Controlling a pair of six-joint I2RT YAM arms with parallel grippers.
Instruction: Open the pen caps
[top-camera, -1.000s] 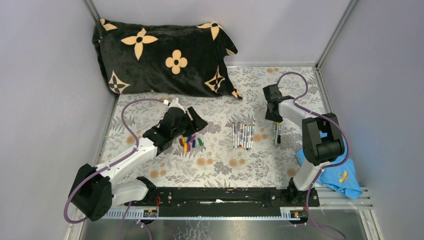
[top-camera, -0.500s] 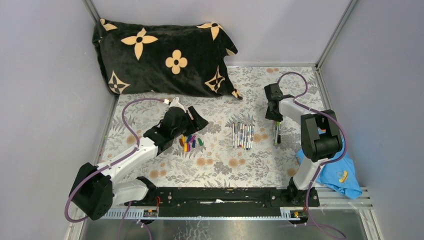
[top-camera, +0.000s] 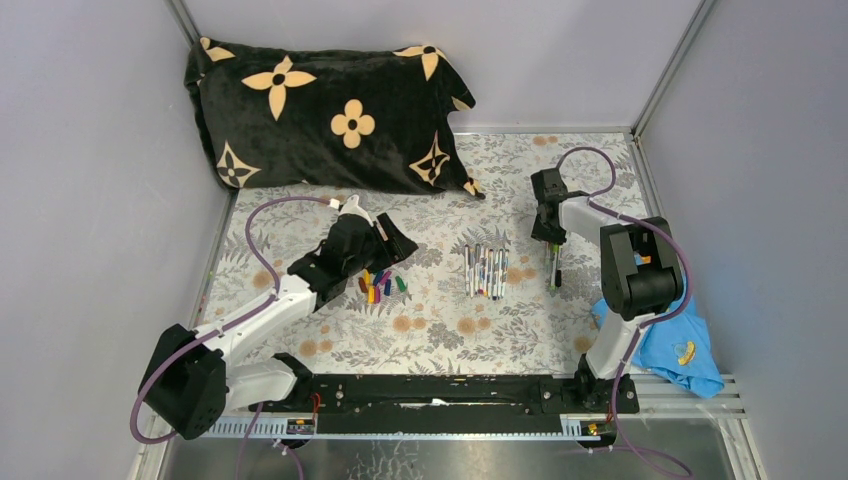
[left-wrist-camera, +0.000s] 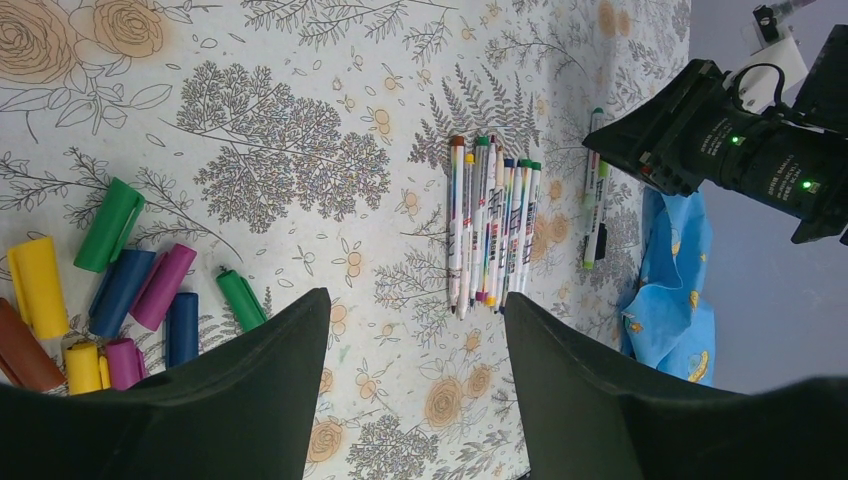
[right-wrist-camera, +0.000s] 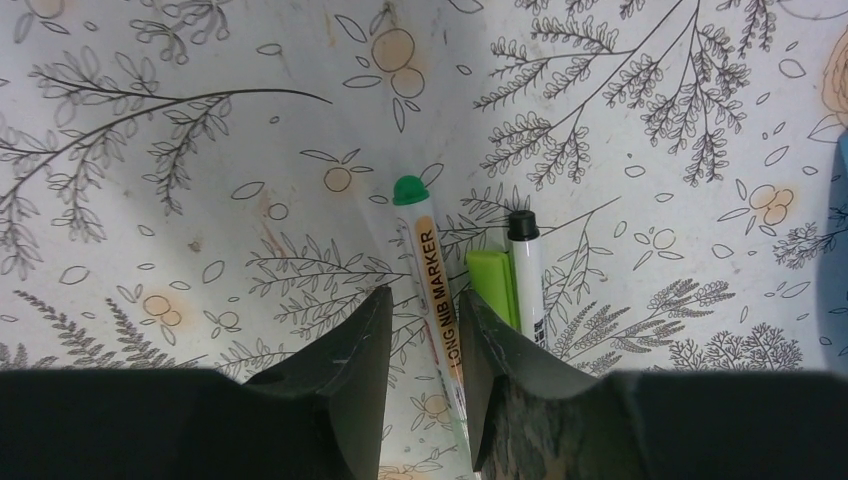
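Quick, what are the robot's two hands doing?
Left gripper: open, empty.
Right gripper: astride white green-ended marker pen; grip cannot be told.

"LONG NIB MARKER", lengthwise on green-tipped pen (right-wrist-camera: 432, 290) barrel

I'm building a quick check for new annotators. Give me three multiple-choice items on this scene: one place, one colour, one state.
1. Where do the pen caps lie? A in a bowl; B on the table by the left end effector; C in a box.
2. What colour is the end of the marker straddled by the right end effector? A red; B green; C yellow.
3. The left end effector is: A open; B shut on a cap; C shut on a pen.
Answers: B, clustered beside it; B, green tip in the right wrist view; A, jaws apart, nothing between.
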